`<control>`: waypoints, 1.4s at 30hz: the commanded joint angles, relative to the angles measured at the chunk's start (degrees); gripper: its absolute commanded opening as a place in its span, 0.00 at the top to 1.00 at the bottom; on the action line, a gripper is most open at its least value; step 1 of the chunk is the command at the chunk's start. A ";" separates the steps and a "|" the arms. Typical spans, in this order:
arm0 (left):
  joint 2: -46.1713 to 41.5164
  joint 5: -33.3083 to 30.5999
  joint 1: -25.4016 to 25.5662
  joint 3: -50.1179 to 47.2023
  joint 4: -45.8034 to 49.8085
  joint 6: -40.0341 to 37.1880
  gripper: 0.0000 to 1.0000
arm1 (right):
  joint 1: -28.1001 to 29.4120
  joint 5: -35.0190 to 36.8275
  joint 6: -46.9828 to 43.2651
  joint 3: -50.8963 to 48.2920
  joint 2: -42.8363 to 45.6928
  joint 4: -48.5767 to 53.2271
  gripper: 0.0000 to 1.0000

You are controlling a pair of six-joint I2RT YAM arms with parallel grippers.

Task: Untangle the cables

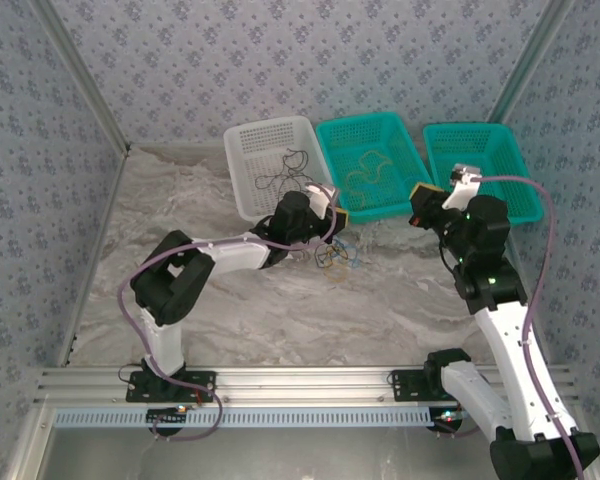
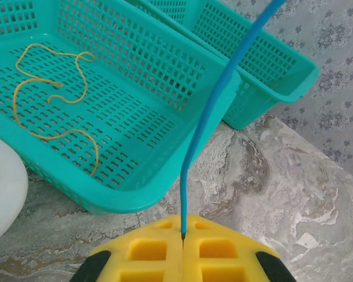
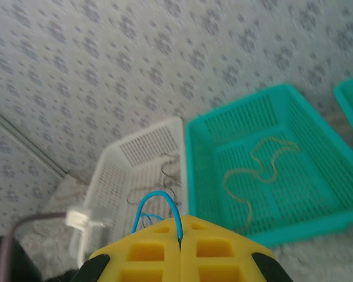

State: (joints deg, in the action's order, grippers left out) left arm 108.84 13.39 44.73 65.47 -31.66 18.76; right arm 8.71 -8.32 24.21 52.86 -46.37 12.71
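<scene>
Our left fingers (image 2: 165,235) are closed on the blue cable (image 2: 215,100), which rises toward 1 o'clock; our right fingers (image 3: 165,238) clamp blue cable too. The yellow cable (image 2: 53,111) lies in the teal basket (image 2: 141,200) at 10 o'clock.

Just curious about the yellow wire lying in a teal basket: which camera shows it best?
The left wrist view: the yellow cable lies large and sharp in the teal basket. The right wrist view shows it blurred; the top view, small and faint.
</scene>
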 commanded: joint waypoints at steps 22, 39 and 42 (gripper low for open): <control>-12.24 4.94 -1.58 -2.72 2.23 -4.61 1.00 | 5.38 -20.80 -8.09 -0.83 -7.93 -0.38 0.09; -11.53 5.05 -1.80 1.91 7.59 6.35 1.00 | 15.44 -19.85 -17.23 -8.98 -18.53 -15.27 0.19; -11.34 5.57 -1.78 3.07 9.84 8.93 1.00 | 16.54 -18.80 -20.10 -8.47 -20.83 -17.70 0.21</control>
State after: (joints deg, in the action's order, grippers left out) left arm 98.76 17.32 43.11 65.98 -23.79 23.81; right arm 24.23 -26.63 9.28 43.90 -65.98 0.34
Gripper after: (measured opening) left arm 0.043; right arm 0.796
